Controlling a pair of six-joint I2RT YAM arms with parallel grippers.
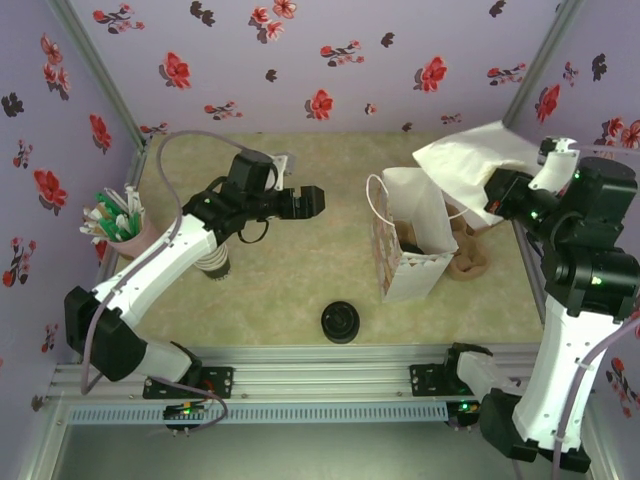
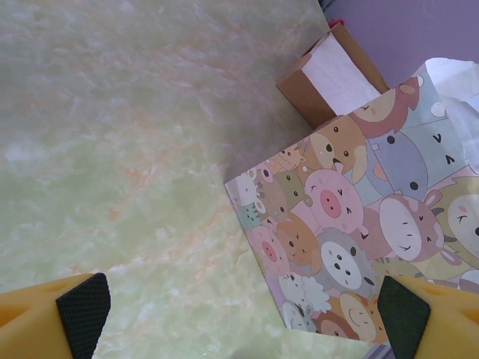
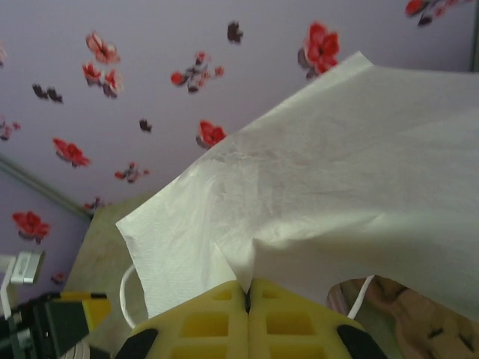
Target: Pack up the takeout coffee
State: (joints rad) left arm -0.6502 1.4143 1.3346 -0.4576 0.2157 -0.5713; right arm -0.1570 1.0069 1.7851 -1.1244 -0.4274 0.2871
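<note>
1. Purple walls [image 1: 320, 60] printed with red and dark flowers close the space on the left, far and right sides, with grey metal posts in the far corners.
2. The desk [image 1: 290, 290] has a pale green marbled top. A ribbed metal rail runs along its near edge.
3. The right arm [image 1: 575, 300] rises along the right side. The right jaws are pressed together on the edge of a napkin.
4. The left arm [image 1: 165, 265] reaches from the near left over the middle of the desk. The left jaws stand wide apart with nothing between them, above bare desk just left of the bag.
5. The white napkin [image 1: 470, 155] hangs spread in the air above the far right of the bag.
6. A gift bag [image 1: 405, 275] printed with cartoon animals stands right of centre, mouth open and white inside. Whether the takeout coffee sits in it I cannot tell.
7. A brown paper item [image 1: 470, 258] lies just right of the bag.
8. A pink cup of green and white sticks [image 1: 120, 225] stands at the far left wall.
9. A pale paper cup [image 1: 216, 262] stands half hidden under the left arm. I cannot tell whether it is one cup or a stack.
10. A loose black lid [image 1: 340, 322] lies near the desk's near edge, apart from the bag.
</note>
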